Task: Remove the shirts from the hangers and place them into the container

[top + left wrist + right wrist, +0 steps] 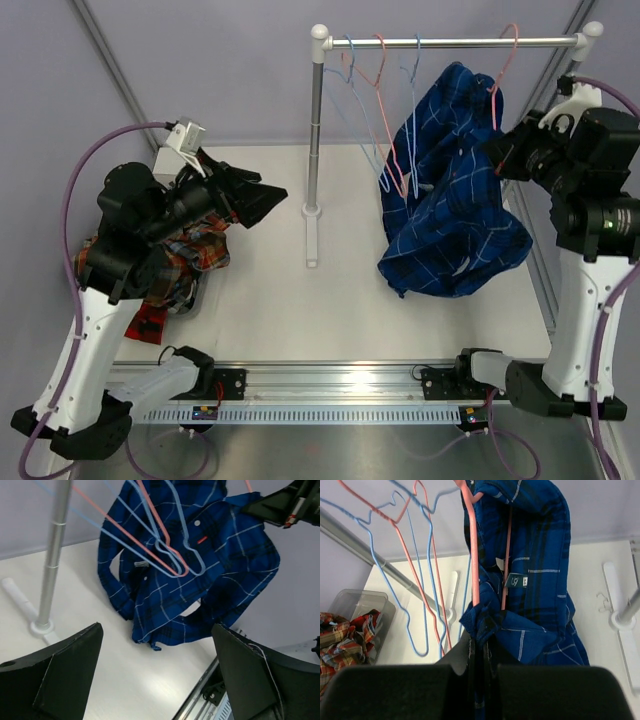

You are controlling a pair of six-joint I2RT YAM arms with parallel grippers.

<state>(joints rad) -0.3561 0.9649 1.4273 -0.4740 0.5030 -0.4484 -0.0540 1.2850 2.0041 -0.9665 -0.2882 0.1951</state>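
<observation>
- The blue shirt (450, 200) with thin pale lines hangs on a pink hanger (505, 60) at the right end of the silver rail (450, 42). Its body is bunched and sags low over the desk (300, 310); I cannot tell whether the hem touches it.
- My right hand (500, 155) is up at the top of that shirt. In the right wrist view its fingers (470, 655) are pressed together, pinching a fold of the blue cloth just beside the hanger's wire. Whether the wire itself is caught in the pinch, I cannot tell.
- Further left on the rail hang the empty hangers (370, 100), some light blue and some pink, bunched together and swung at angles, one or two lying against the shirt's left side.
- The container (355, 602) sits at the left of the desk, well apart from the rail's post (315, 130). The tartan shirt (190, 260) lies crumpled in it, and a bit of red-and-black check (150, 320) shows at its near end.
- My left hand (262, 192) hangs above the container's right side, fingers spread wide with nothing between them, pointing across the desk toward the blue shirt.
- From the top view the left arm covers much of the container, so I can make out no more of what lies in it.
</observation>
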